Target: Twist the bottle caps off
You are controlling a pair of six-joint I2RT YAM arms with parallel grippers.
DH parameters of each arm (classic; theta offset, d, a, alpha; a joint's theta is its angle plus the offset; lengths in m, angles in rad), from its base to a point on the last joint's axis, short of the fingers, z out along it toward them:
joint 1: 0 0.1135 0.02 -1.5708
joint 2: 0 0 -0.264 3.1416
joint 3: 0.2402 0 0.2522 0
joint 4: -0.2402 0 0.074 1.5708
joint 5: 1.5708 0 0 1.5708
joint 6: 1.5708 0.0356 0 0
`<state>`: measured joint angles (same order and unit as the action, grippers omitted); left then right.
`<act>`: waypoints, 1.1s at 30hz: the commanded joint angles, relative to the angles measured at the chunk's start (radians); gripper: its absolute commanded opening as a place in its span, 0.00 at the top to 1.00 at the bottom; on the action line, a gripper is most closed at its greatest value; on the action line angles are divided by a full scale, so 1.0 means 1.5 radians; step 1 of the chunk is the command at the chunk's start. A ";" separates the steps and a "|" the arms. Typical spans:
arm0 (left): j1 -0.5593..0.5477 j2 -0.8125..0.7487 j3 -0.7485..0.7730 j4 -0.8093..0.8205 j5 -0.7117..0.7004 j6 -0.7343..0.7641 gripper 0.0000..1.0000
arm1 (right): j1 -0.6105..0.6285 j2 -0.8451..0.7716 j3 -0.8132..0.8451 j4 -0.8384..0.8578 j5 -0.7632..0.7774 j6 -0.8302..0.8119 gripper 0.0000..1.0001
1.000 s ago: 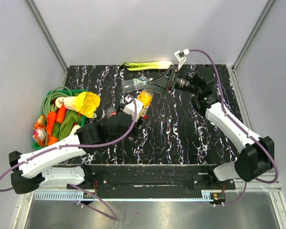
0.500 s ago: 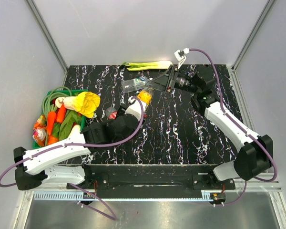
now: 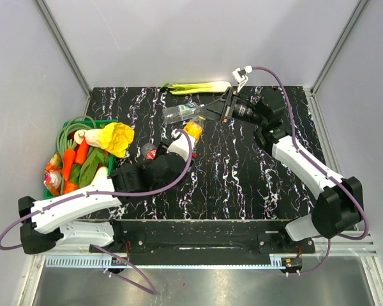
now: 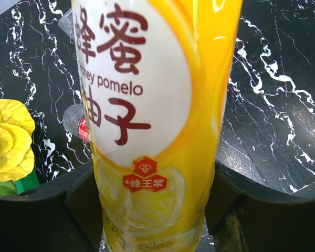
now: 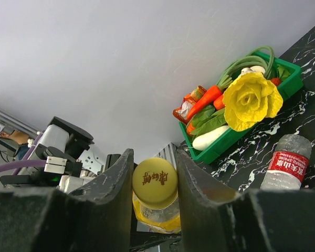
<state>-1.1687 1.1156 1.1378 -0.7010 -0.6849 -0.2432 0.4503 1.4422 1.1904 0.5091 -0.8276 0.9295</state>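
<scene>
Bottles counted: three. Caps made out with certainty: one.

The yellow cap (image 5: 155, 182) sits on the juice bottle (image 4: 157, 131), over the middle of the surface (image 3: 242, 172) and nearer its far edge. The right gripper (image 5: 154, 160) is clamped on this cap, one finger pressed to each side. The left gripper (image 4: 156, 202) is clamped on the bottle's body low down, with the printed label facing its camera.

The blue-green-labelled bottle (image 3: 180, 113) lies on its side just beyond the juice bottle, toward the far edge. The red-labelled bottle (image 5: 286, 167) lies on the surface to the left of the juice bottle, partly under the left arm in the top view. The caps on these two bottles cannot be told.

One green basket (image 5: 228, 143) stands at the left edge, holding carrots and a yellow leafy head (image 5: 252, 100). One leek (image 3: 198, 87) lies along the far edge.
</scene>
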 commanded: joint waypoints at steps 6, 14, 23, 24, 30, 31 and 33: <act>0.032 -0.023 -0.052 0.093 0.131 -0.013 0.82 | 0.006 -0.012 -0.002 0.035 -0.035 -0.006 1.00; 0.158 -0.085 -0.146 0.225 0.409 -0.039 0.82 | 0.006 -0.018 -0.023 0.057 -0.050 -0.009 1.00; 0.295 -0.138 -0.258 0.433 0.818 -0.112 0.81 | 0.006 -0.011 -0.022 0.106 -0.102 0.017 1.00; 0.304 -0.140 -0.267 0.464 0.858 -0.124 0.81 | 0.006 -0.011 -0.020 0.117 -0.110 0.027 1.00; 0.328 -0.138 -0.304 0.641 1.012 -0.209 0.81 | 0.006 -0.004 -0.018 0.188 -0.149 0.063 1.00; 0.330 -0.137 -0.307 0.665 1.031 -0.221 0.81 | 0.006 -0.005 -0.018 0.206 -0.157 0.070 1.00; 0.334 -0.137 -0.315 0.719 1.063 -0.251 0.81 | 0.006 -0.002 -0.018 0.236 -0.173 0.086 1.00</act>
<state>-0.6781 0.9192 0.6701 0.0727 0.7067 -0.5095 0.4507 1.4422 1.1412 0.7166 -0.9909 0.9916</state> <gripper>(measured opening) 0.658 0.384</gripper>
